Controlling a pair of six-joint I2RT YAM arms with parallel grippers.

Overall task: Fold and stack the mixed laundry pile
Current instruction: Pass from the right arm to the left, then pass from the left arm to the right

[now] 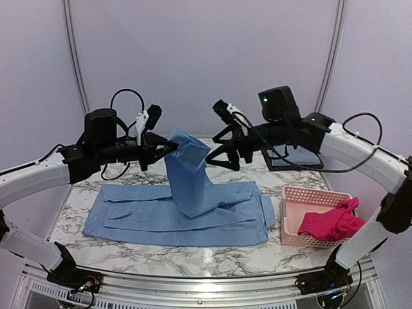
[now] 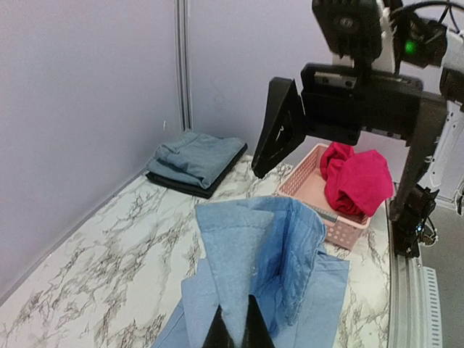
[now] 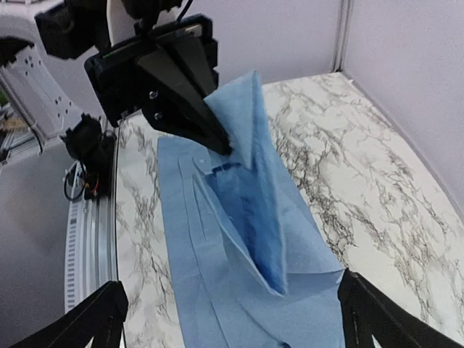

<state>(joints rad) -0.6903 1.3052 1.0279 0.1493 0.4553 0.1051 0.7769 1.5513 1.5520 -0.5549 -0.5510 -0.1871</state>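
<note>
Above the table [image 1: 129,254] the blue shirt [image 1: 187,215], judged soft and limp, is pinched by a raised edge in the left gripper [image 1: 172,147]; the right gripper [image 1: 216,152], at 3 o'clock, is seen open and empty

White arms [image 1: 32,177], black jaws, cables [image 1: 129,90]

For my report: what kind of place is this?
Probably a robot test booth: plain lilac panel walls, a marble-patterned table on a metal frame, left arm and right arm bolted at its edge.
</note>
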